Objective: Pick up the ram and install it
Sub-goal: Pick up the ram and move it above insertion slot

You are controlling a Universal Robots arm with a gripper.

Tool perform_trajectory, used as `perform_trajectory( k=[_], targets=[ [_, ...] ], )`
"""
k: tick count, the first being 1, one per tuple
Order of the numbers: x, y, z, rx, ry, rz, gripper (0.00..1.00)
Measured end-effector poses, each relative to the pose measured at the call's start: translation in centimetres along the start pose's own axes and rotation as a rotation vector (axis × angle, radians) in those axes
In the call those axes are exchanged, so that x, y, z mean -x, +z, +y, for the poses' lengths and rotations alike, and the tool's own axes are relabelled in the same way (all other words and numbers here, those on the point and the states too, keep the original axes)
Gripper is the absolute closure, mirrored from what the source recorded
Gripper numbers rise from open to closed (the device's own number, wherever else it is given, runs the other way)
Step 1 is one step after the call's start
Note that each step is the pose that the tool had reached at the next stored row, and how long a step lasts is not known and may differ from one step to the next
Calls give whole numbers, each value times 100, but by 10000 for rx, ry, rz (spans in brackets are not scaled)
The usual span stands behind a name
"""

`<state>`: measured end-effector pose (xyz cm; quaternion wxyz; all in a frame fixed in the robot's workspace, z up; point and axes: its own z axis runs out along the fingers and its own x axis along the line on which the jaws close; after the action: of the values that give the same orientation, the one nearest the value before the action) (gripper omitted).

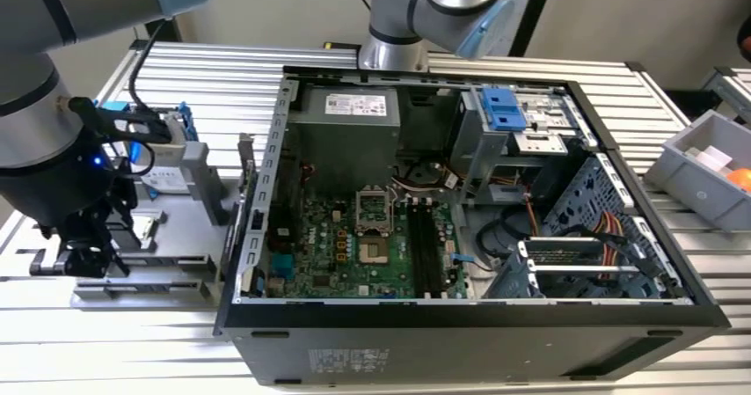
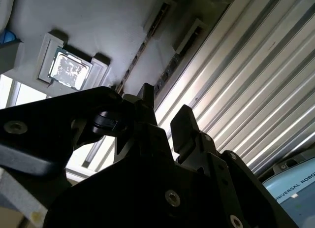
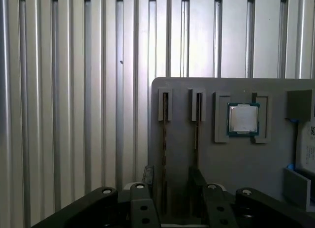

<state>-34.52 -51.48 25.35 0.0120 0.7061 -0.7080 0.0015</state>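
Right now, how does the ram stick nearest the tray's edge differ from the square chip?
The ram is long, thin and dark, standing on edge in a narrow slot; the chip is square, silvery and lies flat in its recess. The ram runs into the open pincer's gap; the chip sits off to one side. Both rest in the gray tray.

1. Ribbed aluminium bench (image 1: 211, 69) carries everything.
2. Open computer case (image 1: 470, 342) lies on its side at mid-bench. Inside are a green motherboard (image 1: 352, 254), a grey power supply (image 1: 346, 140) and a blue drive bracket (image 1: 501, 109).
3. Grey parts tray (image 3: 236, 159) sits beside the case, at the exterior view's left — square silver chip (image 3: 242, 118) seated in a recess.
4. Grey bin (image 1: 692, 175) at the exterior view's right edge.
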Motion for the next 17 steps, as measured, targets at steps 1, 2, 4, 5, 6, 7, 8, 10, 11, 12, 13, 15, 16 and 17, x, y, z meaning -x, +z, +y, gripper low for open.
perform_trajectory(
  k=[1, 2, 4, 5, 6, 7, 8, 10, 11, 12, 13, 15, 16, 17],
  targets=[
    [-12, 13, -1, -3, 0, -2, 0],
    [-25, 26, -1, -2, -1, -2, 0],
    [-45, 48, -1, 1, -1, -2, 0],
    [-52, 60, -1, 2, 0, -3, 0],
    [-56, 71, -1, 1, 0, -4, 0],
    [-59, 82, -1, 2, 1, -3, 0],
    [-62, 91, -1, 3, 1, -2, 0],
    [-63, 107, -2, 3, 0, -3, 0],
    [-63, 114, -2, 4, 0, -2, 0],
    [-63, 121, -2, 3, 0, -3, 0],
    [-63, 128, -2, 4, 0, -2, 0],
    [-62, 144, -3, 4, 0, -2, 0],
    [-62, 153, -3, 3, 0, -2, 0],
    [-62, 159, -3, 3, 0, -2, 0]
  ],
)
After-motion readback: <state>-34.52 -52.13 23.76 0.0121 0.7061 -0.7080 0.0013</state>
